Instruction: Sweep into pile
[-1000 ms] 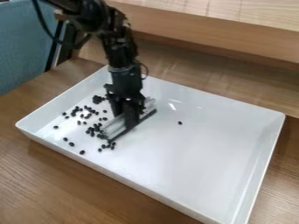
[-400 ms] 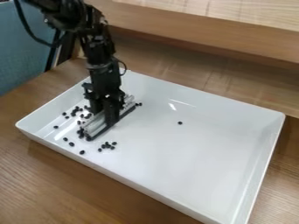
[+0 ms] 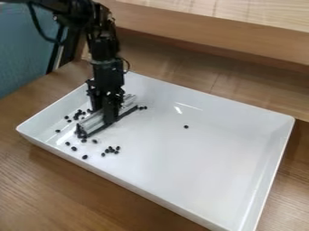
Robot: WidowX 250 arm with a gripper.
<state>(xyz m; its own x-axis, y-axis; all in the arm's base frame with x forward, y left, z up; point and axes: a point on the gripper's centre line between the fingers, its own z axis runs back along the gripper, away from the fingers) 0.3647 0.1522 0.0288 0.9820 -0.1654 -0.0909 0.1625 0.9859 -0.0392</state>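
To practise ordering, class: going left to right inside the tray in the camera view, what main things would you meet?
Leftmost black piece, sweeping tool, two neighbouring black pieces, lone black piece.

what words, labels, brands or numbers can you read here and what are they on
None: no readable word, label, brand, number or sign stands on any of these:
the white tray
the sweeping tool held in the jaws
the black beans or pellets
the wooden table
The arm shows no lettering that can be made out; its small parts are too fine to tell.
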